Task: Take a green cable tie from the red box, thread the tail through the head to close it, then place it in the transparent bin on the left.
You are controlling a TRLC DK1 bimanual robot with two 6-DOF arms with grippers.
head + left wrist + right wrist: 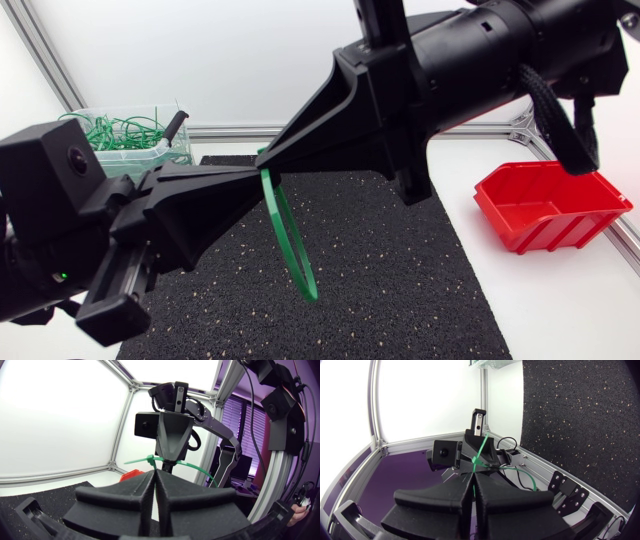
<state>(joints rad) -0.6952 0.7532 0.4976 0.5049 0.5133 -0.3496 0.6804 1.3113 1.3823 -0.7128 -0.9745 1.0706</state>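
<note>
My two grippers meet tip to tip high over the black mat. The left gripper [255, 178] and the right gripper [268, 158] are each pinched closed on the top of the green cable tie [269, 195], with only strap between their fingers. From that pinch the tie hangs as a loop, its long axis slanting down and away from the bin. I cannot tell whether the tail is fully through the head. The left arm comes in from the bin's side, so I judge it should carry the loop over.
</note>
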